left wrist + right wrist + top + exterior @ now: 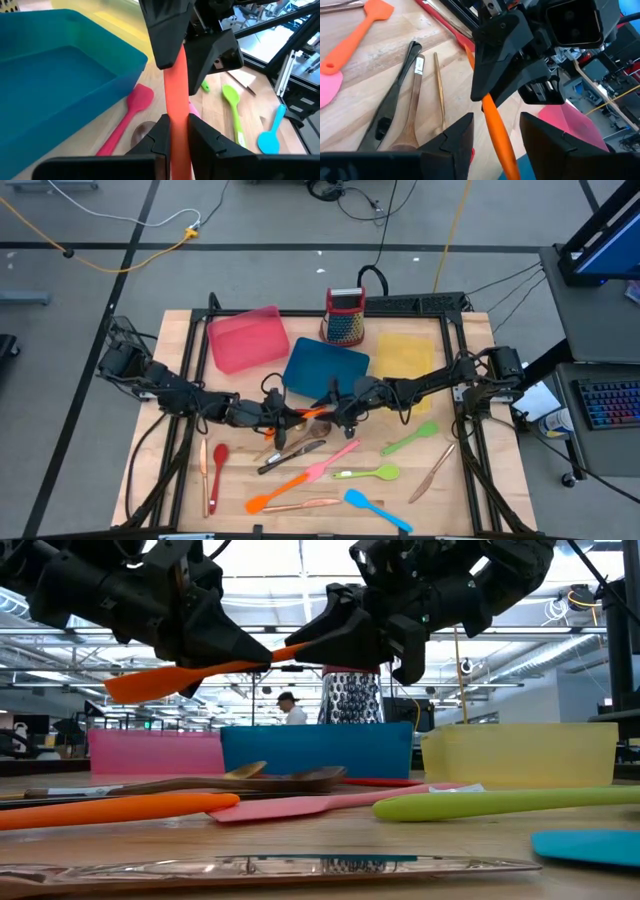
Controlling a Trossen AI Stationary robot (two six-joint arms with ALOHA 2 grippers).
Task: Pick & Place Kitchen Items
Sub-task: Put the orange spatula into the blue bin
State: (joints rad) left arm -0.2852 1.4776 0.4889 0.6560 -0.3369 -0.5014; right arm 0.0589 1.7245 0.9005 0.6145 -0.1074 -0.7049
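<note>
An orange spatula (180, 678) hangs in the air between my two grippers, above the middle of the table and just in front of the blue tray (325, 368). My left gripper (175, 136) is shut on its handle. The blade (135, 686) sticks out behind that gripper toward the table's left. My right gripper (495, 134) is open and faces the left one. Its fingers stand on either side of the handle's free end (501, 142), with a gap showing on both sides. Many more utensils lie flat on the wooden table (470, 490). My left gripper pinches the orange spatula's handle (176, 112) between its two fingers, partway along it. The fingers come nearly level from the table's left and lie along the handle. The spatula is lifted clear of the table, with the blade end lower and the handle rising toward the right gripper.
A pink tray (247, 338), the blue tray and a yellow tray (405, 355) stand at the back, with a red-topped grater (345, 315) behind them. Under and in front of the grippers lie a pink spatula (330, 460), green utensils (410, 438), a blue spoon (375, 508), another orange spatula (285, 490) and cutlery (435, 470).
</note>
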